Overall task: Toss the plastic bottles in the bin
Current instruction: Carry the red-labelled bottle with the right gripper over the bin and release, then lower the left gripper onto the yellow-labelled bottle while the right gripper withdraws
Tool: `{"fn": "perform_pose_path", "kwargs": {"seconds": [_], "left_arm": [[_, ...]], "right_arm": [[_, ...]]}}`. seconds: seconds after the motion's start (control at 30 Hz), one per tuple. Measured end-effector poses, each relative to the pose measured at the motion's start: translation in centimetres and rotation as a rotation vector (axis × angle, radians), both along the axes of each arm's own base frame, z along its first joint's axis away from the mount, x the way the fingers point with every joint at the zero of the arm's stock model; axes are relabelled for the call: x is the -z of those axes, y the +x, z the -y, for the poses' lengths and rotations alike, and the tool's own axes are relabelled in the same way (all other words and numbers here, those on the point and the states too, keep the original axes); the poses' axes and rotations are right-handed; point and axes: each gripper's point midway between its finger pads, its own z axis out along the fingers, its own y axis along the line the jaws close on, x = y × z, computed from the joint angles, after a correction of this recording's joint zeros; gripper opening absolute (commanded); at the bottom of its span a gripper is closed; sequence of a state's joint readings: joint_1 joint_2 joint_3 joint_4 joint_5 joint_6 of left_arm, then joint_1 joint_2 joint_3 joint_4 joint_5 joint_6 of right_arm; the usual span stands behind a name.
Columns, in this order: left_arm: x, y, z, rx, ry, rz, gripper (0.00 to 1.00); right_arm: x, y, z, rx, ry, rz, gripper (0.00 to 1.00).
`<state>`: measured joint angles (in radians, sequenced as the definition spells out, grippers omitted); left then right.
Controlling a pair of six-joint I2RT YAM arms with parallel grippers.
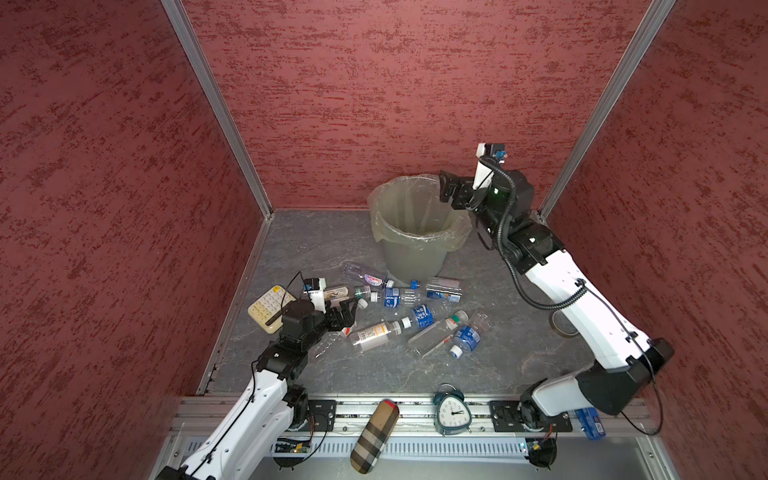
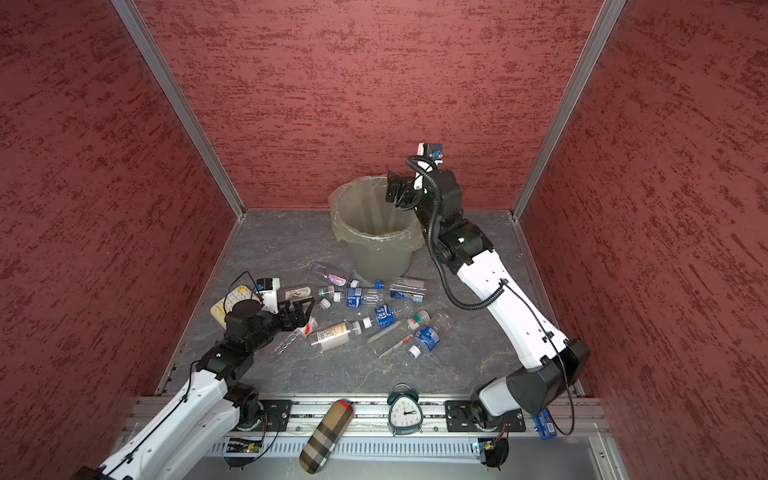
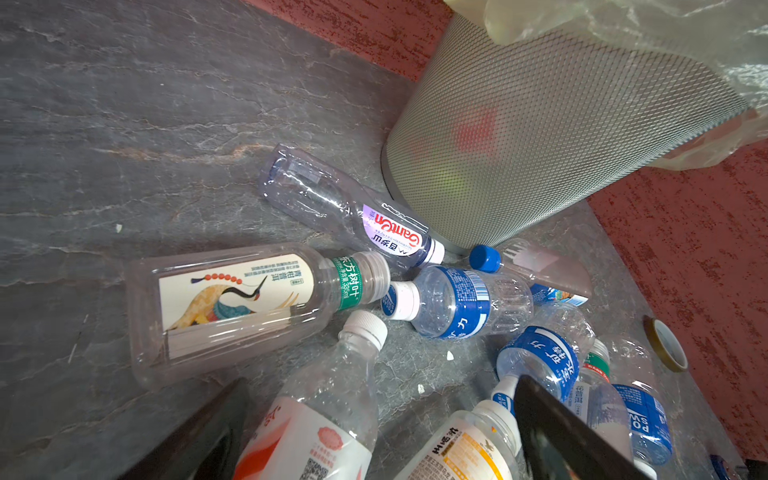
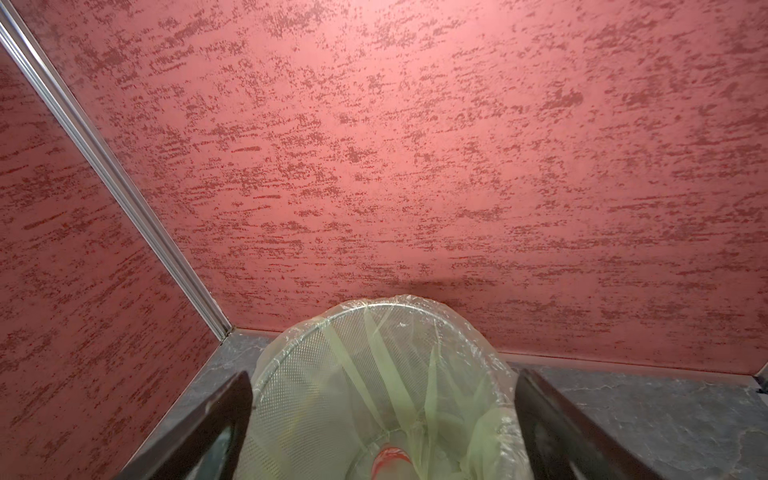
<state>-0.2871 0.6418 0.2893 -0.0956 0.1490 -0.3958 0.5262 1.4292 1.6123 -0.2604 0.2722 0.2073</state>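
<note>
Several plastic bottles lie scattered on the grey table in front of the bin (image 1: pixel 411 257) (image 2: pixel 378 257). My left gripper (image 1: pixel 347 311) (image 2: pixel 299 309) (image 3: pixel 380 384) hangs open low over their left end. A red-and-white-labelled bottle (image 3: pixel 320 415) and a yellow-labelled bottle (image 3: pixel 465 449) (image 1: pixel 374 334) lie between its fingers, neither of them gripped. Further off lie a crane-picture bottle (image 3: pixel 232 307) and a purple-labelled bottle (image 3: pixel 353 212). My right gripper (image 1: pixel 446 189) (image 4: pixel 384 380) is open and empty above the bin's rim (image 4: pixel 374 307). A red-labelled bottle (image 4: pixel 388 459) lies at the bin's bottom.
A cream calculator (image 1: pixel 270 307) sits left of my left wrist. A tape roll (image 1: pixel 563 324) (image 3: pixel 667 343) lies under my right arm. A plaid case (image 1: pixel 374 434) and an alarm clock (image 1: pixel 452 411) rest on the front rail. Red walls close three sides.
</note>
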Motion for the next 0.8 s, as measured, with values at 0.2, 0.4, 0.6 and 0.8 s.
{"fn": "perform_pose_path", "kwargs": {"seconds": [0.2,0.4,0.6,0.8], "left_arm": [[0.5,-0.3,-0.1,-0.013,0.030,-0.025,0.95],[0.1,-0.6,0.1,-0.022,0.081,-0.047,0.90],[-0.4,-0.9,0.2,-0.038,0.160,-0.091,0.87],[-0.9,-1.0,1.2,-0.039,0.262,-0.181,0.86]], "right_arm": [[5.2,-2.0,1.7,0.025,-0.040,-0.075,0.97],[10.2,-4.1,3.2,0.047,-0.066,-0.152,0.95],[12.9,-6.1,4.4,0.054,-0.071,-0.192,0.94],[15.8,-7.2,5.0,0.057,-0.098,-0.253,0.93]]}}
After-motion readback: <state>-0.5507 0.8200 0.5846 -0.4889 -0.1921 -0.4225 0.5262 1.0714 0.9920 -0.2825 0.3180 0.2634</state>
